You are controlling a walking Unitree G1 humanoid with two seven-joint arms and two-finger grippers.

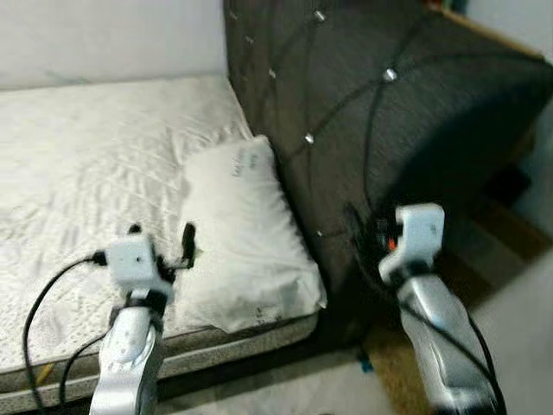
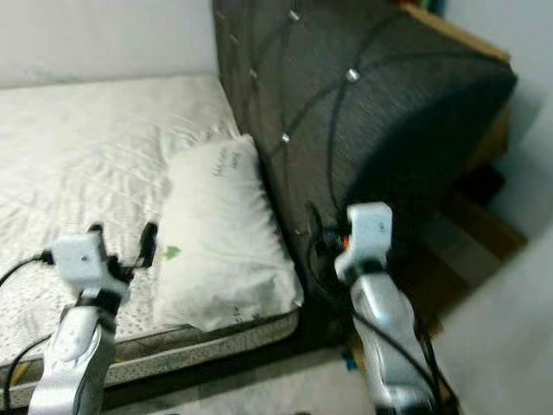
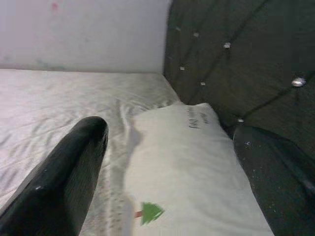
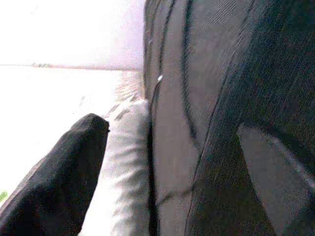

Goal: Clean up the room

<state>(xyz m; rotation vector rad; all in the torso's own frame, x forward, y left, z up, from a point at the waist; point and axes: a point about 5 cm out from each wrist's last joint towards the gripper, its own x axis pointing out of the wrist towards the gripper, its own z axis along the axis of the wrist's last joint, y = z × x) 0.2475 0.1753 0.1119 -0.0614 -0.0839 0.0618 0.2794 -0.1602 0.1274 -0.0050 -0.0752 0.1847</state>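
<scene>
Left tool (image 1: 162, 239) is raised over the near edge of the bed (image 1: 78, 173), its two black fingers spread wide and empty. A white pillow (image 1: 246, 238) lies at the head end, pressed against the dark tufted headboard (image 1: 363, 112). From the left tool the pillow sits just beside it at about two o'clock, its long axis running toward twelve, along the headboard; a small green tree mark shows near its lower corner in the left wrist view. Neither arm is plainly the nearer one. Right tool (image 4: 172, 172) is raised in front of the headboard's side, at the pillow's three o'clock, with the headboard between them; its fingers stand apart with nothing between. Both head views are blurred, so the pillow's printed lettering cannot be read, and the dark gap beyond the headboard possibly holds furniture, though that is hard to make out.
</scene>
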